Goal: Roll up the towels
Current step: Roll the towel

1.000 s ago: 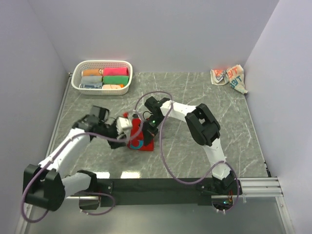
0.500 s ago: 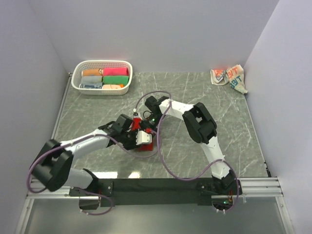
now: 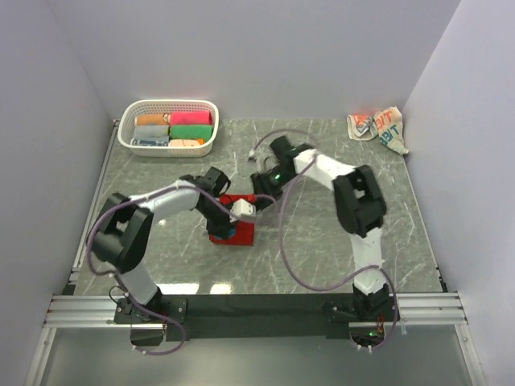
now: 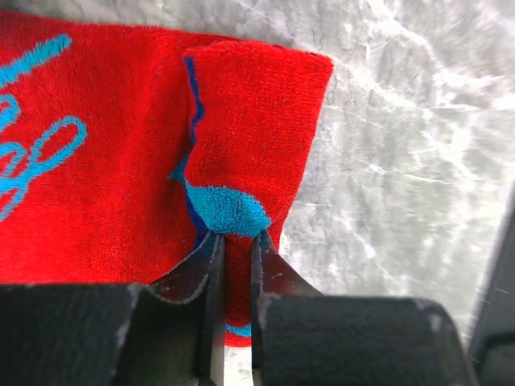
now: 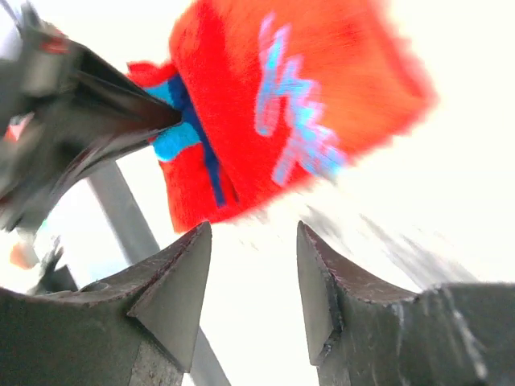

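1. While your left gripper [image 4: 235, 243] is pinched closed on a turned-over edge of the red towel [image 4: 96, 161], right at a light blue patch, the rest of the cloth lies flat on the grey marble table [image 3: 338, 241]. It sits near the middle of the table, between the two arms.
2. Your right gripper [image 5: 251, 241] hangs just beyond the towel's far side with its jaws apart, holding nothing. Its wrist view is blurred.
3. Expect the towel to be soft, light and limp. It looks like terry cloth, so it will likely sag wherever it is unsupported and will not keep a shape by itself.
4. Its looped pile should give the fingers good purchase. It is neither slippery nor fragile, so a firm pinch seems safe.
5. Take hold along the turned-over edge, ideally near both ends. A single pinch at one spot will probably bunch the cloth and skew the roll.
6. Because it is so light, the towel may slide over the smooth table instead of rolling.
7. A white basket [image 3: 165, 150] at the far left holds rolled towels [image 3: 191, 118]. A crumpled towel [image 3: 378, 126] lies at the far right.
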Robot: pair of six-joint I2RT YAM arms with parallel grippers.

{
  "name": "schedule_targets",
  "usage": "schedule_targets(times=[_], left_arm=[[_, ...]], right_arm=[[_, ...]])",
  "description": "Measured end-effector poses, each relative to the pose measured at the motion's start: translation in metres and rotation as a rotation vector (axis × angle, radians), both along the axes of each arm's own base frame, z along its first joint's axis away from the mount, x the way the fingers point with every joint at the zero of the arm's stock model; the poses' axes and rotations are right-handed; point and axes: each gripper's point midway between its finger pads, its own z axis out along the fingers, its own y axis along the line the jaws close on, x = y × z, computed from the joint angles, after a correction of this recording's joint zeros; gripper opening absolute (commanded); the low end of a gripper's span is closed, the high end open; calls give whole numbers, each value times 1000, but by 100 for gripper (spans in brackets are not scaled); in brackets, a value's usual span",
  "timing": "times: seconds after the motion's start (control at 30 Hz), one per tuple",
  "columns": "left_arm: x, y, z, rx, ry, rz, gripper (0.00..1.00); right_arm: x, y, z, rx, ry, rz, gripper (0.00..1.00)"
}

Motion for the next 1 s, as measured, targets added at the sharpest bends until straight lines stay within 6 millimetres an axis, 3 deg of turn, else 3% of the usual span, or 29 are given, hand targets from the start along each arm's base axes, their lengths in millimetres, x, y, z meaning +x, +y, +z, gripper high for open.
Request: schedule_targets(times=[0.1,0.2,0.3,0.43,0.6,0.73,0.83,1.0], left_arm=[[4,1,0,-12,144,42,1],[7,1,0,-19,283,84,1],[11,0,0,-12,406,123,2],[17,-1,-1,32,553,166,4],[22,-1,-2,82,669,195,5],[23,-1,-3,111,727,216,7],[24,-1,-3,124,758,229,8],[25,-2,-4,145,792,246,11]], right_arm=[[37,-34,41,37,-160,-117,52],[55,-67,76,58,-304,-211,49],[49,-85,95,64,-411,-253,42],[16,-92,100,80,-489,-253,34],[2,-85,111,93,-574,-201,28],[-17,-63,105,70,-640,-67,30],[-40,-42,99,48,-680,55,46],[-60,-9,82,2,-741,214,61]])
